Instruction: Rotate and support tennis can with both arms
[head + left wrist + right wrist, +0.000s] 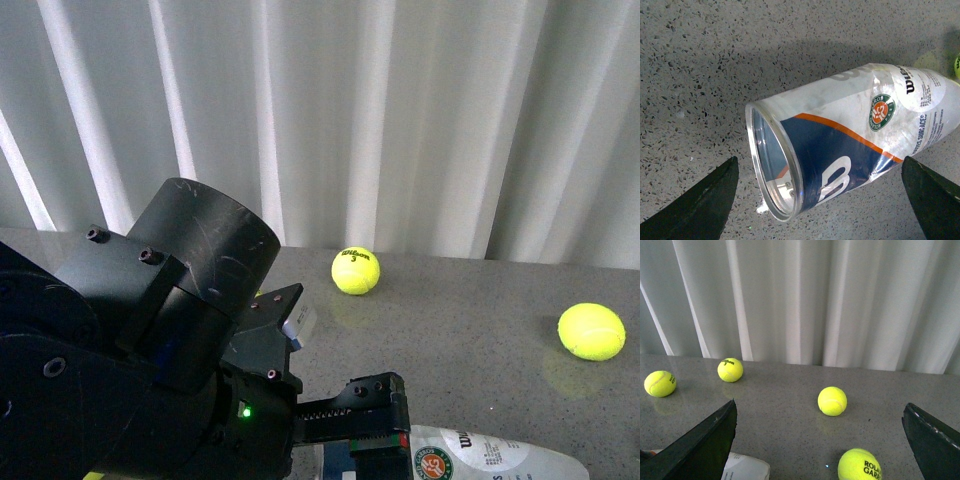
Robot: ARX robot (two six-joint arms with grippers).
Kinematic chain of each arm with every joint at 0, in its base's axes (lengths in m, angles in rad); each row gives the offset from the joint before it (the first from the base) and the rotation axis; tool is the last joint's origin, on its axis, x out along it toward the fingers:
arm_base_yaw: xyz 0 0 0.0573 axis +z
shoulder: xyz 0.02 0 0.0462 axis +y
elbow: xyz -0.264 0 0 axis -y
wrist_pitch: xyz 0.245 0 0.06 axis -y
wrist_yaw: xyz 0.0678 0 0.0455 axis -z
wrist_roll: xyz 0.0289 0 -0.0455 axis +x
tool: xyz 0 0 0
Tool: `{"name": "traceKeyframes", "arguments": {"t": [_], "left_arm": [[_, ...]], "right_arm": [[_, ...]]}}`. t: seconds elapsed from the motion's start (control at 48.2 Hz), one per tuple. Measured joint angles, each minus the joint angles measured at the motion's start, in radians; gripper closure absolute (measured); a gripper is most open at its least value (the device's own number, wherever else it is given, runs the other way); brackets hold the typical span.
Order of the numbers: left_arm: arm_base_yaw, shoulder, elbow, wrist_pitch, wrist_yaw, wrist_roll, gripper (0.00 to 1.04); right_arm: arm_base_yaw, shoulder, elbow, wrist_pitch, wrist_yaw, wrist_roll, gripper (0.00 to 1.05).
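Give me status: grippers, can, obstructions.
Left gripper open over tennis can. Right gripper open, empty. Can lying on side. Loose tennis balls beyond it.

My front camera looks forward past the left arm (150, 330), across the table (480, 320) to the curtain (420, 120). My left wrist camera looks down, close on the tennis can (840, 145), shared with the front view; the right wrist camera faces the curtain.

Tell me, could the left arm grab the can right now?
Probably yes. The can lies on its side on the table, framed by the open left gripper, and nothing sits between them. How far it must descend I cannot tell.
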Motion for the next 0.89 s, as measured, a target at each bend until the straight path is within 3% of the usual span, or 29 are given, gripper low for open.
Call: {"name": "traceKeyframes", "arguments": {"t": [0.623,0.893], "left_arm": [[-0.043,0.057,-0.011,0.118,0.025,-0.109,0.07],[-0.048,0.063,-0.015,0.118,0.020,-0.122,0.43]], "right_arm": [[0.000,0.000,0.000,0.000,0.000,0.000,0.07],[0.000,0.000,0.000,0.000,0.000,0.000,0.07]]}}
